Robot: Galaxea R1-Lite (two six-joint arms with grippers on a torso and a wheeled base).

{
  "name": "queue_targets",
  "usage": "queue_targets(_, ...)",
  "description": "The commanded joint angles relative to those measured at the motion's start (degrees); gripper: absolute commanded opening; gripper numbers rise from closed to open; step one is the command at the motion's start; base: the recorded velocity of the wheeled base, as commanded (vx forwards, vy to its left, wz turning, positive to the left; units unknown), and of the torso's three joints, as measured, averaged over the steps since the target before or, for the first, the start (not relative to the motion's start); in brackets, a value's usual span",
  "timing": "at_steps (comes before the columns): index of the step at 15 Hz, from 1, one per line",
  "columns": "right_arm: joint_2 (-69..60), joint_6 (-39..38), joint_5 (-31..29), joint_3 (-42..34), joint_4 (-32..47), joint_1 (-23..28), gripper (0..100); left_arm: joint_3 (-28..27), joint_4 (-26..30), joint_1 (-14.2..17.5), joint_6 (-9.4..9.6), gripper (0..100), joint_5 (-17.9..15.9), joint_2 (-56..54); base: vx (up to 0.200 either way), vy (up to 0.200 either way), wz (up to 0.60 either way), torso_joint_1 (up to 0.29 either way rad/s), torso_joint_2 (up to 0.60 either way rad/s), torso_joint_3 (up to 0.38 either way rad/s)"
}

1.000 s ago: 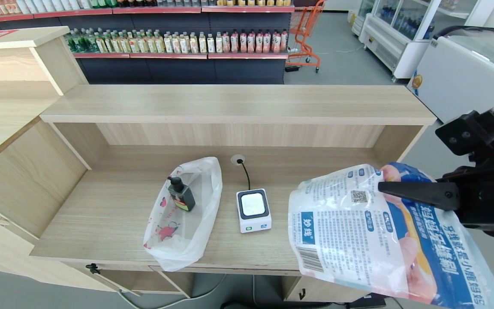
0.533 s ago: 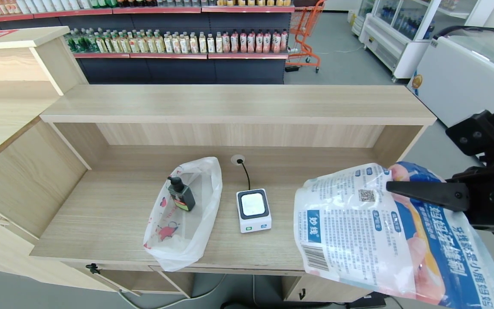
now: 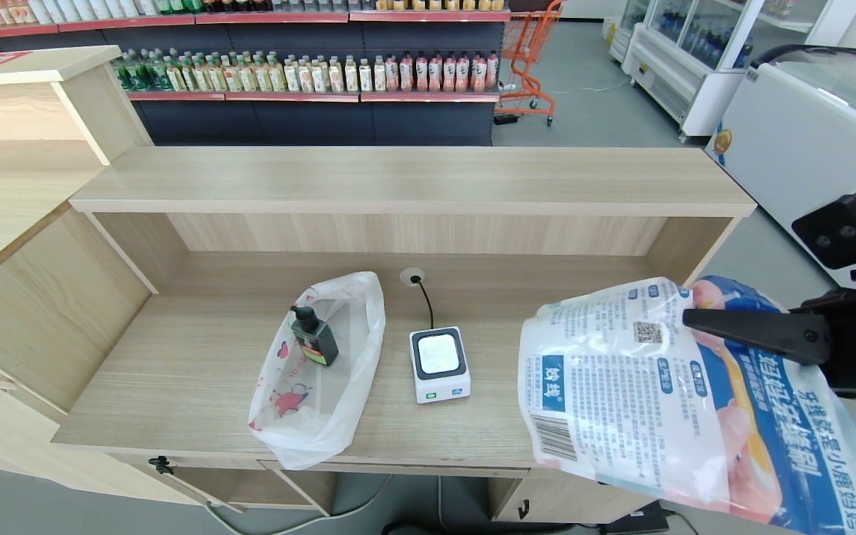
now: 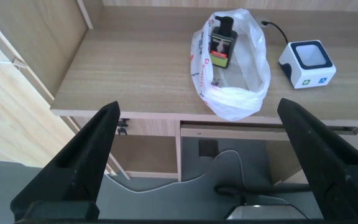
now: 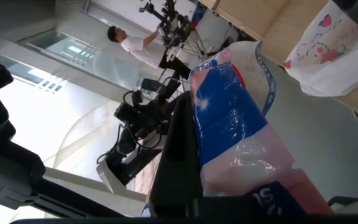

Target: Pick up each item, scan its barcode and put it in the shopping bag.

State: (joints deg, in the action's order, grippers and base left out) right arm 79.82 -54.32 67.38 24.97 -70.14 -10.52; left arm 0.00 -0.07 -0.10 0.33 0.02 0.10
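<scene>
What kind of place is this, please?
Most likely a small shop's checkout: long shelves of bottled drinks, a white square barcode scanner on the pale wooden counter, and an orange wire shopping cart.

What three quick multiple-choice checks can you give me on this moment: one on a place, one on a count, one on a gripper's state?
1. Where does the scanner stand?
A. On the counter, to the robot's right of the shopping bag
B. Inside the shopping bag
C. On the counter's upper ledge

2. How many items lie in the shopping bag?
A. None
B. One
C. Three

3. What is the right gripper doing?
A. Open and empty
B. Shut on the pouch
C. Shut on the pump bottle

Answers:
1 A: the scanner sits on the counter, apart from the bag, on its right.
2 B: a single dark pump bottle lies inside the open bag.
3 B: the gripper's fingers clamp the pouch's upper edge, holding it in the air off the counter's right end.
</scene>
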Motion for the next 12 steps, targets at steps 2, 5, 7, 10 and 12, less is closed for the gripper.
queue_targets(2, -0.6, 0.2, -0.2, -0.3, 0.6, 1.2, 0, 0.0, 0.0, 0.0, 0.02, 100, 0.0, 0.0, 0.000, 0.000, 0.00, 0.000, 0.00, 0.000)
queue_targets(5, -0.6, 2.7, -1.6, -0.7, 2.1, 1.5, 0, 0.0, 0.0, 0.0, 0.02, 100, 0.0, 0.0, 0.000, 0.000, 0.00, 0.000, 0.00, 0.000)
queue_targets(7, -0.8, 4.0, -1.9, -0.8, 2.6, 1.5, 0, 0.0, 0.0, 0.0, 0.02, 100, 0.0, 0.0, 0.000, 0.000, 0.00, 0.000, 0.00, 0.000)
queue_targets(10, -0.9, 20.2, -9.2, -0.4, 3.3, 1.9, 0, 0.0, 0.0, 0.0, 0.02, 100, 0.0, 0.0, 0.000, 0.000, 0.00, 0.000, 0.00, 0.000)
queue_targets(12, 0.6, 44.9, -19.5, -1.0, 6.5, 4.9, 0, 0.0, 0.0, 0.0, 0.02, 100, 0.0, 0.0, 0.000, 0.000, 0.00, 0.000, 0.00, 0.000)
